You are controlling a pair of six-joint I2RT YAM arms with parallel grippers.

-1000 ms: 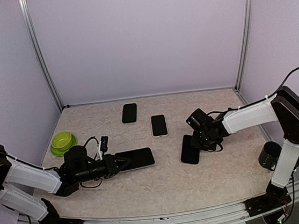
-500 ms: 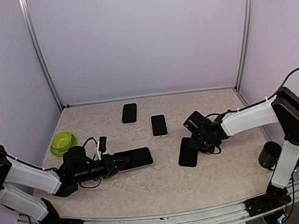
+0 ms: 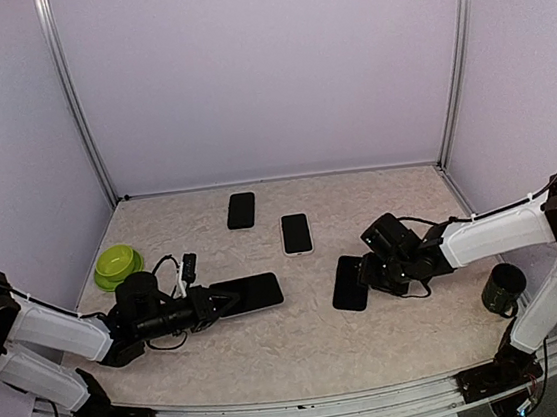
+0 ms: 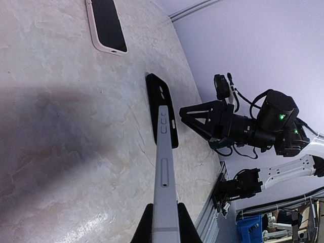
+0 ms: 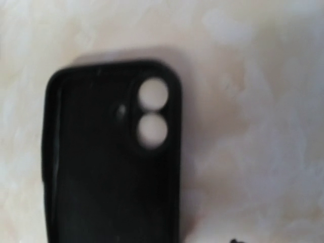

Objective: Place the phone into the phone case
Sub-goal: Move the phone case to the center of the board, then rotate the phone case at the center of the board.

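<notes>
Above the worktop (image 3: 305, 351), my left jaws clamp the phone (image 3: 253, 294), its long axis pointing straight ahead toward the phone case (image 3: 348, 283). The case lies crosswise, open side up, just beside the right jaws, which are opening.

Right wrist view was blurred; phone case (image 5: 109, 162) was cut off at the bottom edge there; left gripper (image 4: 163, 212) showed fingertips (image 4: 144, 230) only; phone (image 4: 164, 172) ran off the bottom edge.
</notes>
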